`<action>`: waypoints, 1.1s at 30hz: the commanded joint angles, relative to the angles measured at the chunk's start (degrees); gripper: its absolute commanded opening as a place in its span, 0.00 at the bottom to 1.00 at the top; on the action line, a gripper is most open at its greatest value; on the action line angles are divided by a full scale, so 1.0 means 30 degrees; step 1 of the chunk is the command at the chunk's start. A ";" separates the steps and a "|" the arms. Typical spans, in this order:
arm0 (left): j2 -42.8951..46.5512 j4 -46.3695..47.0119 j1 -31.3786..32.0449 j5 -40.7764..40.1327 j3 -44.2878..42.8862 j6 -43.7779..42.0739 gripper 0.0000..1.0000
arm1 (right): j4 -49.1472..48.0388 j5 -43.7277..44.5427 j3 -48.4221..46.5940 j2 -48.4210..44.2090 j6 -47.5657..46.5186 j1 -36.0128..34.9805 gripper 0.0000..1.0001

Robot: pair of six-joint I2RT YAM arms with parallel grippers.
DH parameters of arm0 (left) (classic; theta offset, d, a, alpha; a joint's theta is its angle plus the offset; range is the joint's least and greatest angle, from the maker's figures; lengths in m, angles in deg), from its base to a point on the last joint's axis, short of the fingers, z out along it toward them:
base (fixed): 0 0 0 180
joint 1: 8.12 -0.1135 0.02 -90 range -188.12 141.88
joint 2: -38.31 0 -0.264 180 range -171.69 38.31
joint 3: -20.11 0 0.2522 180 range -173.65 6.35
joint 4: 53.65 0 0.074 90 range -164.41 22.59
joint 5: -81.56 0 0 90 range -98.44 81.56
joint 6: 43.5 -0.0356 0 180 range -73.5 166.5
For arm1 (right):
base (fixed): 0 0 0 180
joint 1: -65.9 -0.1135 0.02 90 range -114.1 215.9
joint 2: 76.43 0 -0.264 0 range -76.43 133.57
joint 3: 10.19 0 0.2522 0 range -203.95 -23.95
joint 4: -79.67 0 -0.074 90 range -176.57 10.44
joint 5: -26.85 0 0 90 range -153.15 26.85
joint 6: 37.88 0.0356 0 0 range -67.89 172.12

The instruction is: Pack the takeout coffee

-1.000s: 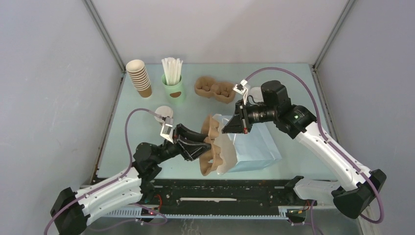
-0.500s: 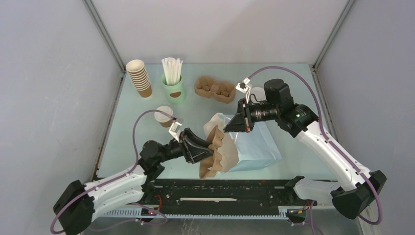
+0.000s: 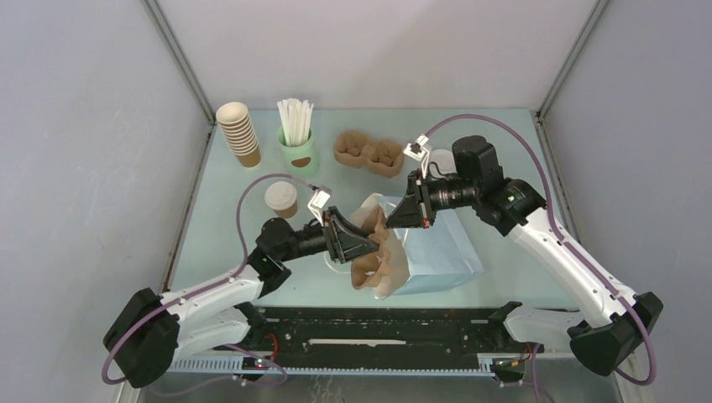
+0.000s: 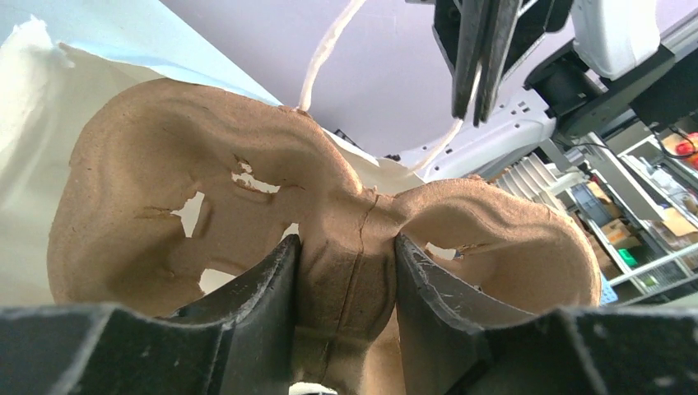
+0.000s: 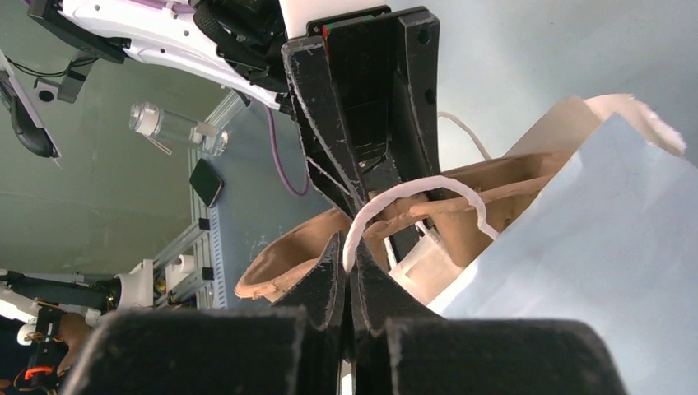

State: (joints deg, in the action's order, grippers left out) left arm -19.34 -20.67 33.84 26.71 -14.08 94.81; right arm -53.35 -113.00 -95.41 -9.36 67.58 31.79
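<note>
The takeout coffee stands upright, lid up; left gripper pinches carrier, right gripper pinches bag handle.

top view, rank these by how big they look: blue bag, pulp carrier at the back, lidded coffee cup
1. blue bag
2. pulp carrier at the back
3. lidded coffee cup
The bag is partly hidden but still looks clearly largest.

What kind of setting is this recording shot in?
Probably a lab robot cell staged as a coffee takeout counter: bare grey walls box in the table, with stacked paper cups, straws, a lidded coffee, and a pulp carrier at the mouth of a paper bag.
</note>
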 commanded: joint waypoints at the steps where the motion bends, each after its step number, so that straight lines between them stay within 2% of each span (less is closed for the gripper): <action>1: -0.0034 -0.1263 -0.0276 -0.0894 -0.1505 -0.2188 0.46 | -0.0042 -0.0267 -0.0115 -0.0274 -0.0350 -0.0186 0.00; 5: 0.0143 -0.2468 -0.0279 -0.2953 -0.1484 -0.4003 0.48 | 0.0018 -0.0339 -0.0115 -0.0302 -0.0270 -0.0260 0.00; 16: -0.0478 -0.2280 0.1077 -0.4294 -0.1391 -0.7657 0.46 | -0.0787 -0.0405 -0.0130 -0.0010 0.0296 -0.0140 0.00; 20: -0.1265 -0.1851 0.1361 -0.3790 -0.1558 -0.7956 0.45 | -0.1195 -0.1041 -0.0117 0.0027 0.0472 0.0040 0.00; 33: -0.1699 -0.2214 0.2325 -0.7964 -0.2150 -0.7920 0.43 | -0.1432 -0.1521 -0.0115 0.0085 0.0905 0.0266 0.00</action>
State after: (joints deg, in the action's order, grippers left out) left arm -24.41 -29.06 39.41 8.79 -16.52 71.84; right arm -55.69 -116.01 -95.41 -8.79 68.96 32.45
